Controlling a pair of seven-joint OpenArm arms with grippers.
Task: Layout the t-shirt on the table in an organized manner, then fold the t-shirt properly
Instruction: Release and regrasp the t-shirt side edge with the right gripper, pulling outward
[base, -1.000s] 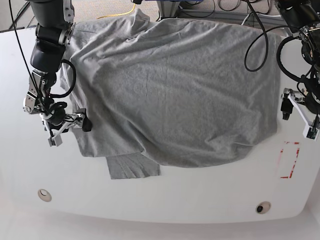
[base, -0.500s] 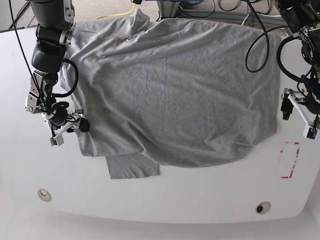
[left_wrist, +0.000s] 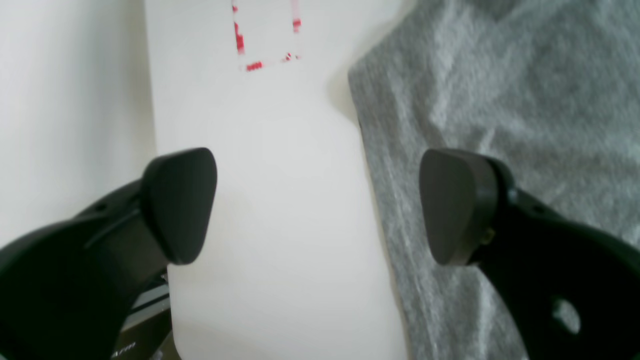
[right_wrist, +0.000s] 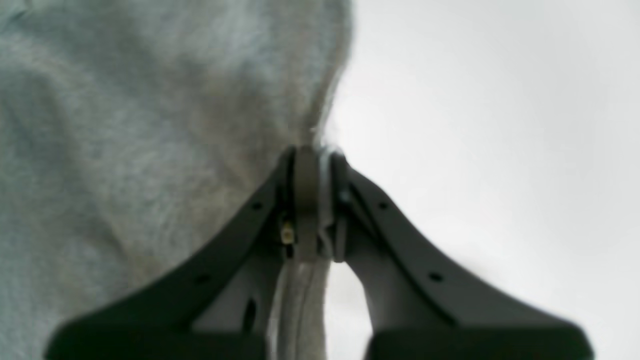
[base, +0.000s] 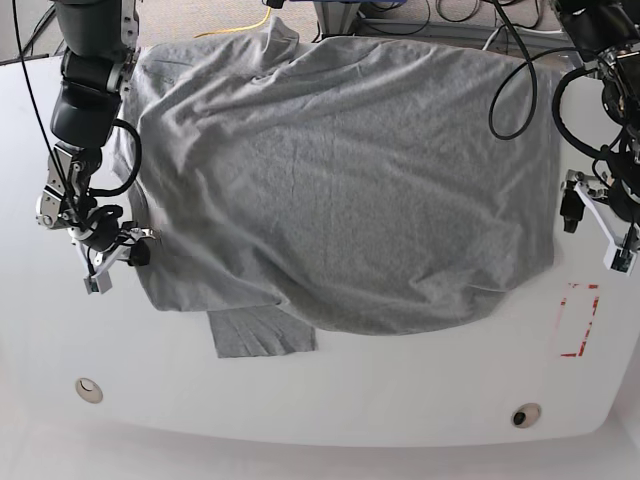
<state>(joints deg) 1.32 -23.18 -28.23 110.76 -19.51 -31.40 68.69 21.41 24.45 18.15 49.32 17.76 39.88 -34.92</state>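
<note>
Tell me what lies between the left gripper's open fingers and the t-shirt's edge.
Only bare white table. In the left wrist view the left gripper hangs open over it, one of its fingers over the t-shirt edge; the base view agrees.

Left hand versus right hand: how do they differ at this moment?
The left hand is open with its pads far apart, while the right hand is shut. The left hand holds nothing and sits over bare table beside the t-shirt's edge; the right hand pinches the t-shirt's edge. In the base view each is at an opposite side of the shirt. Both have dark fingers.
</note>
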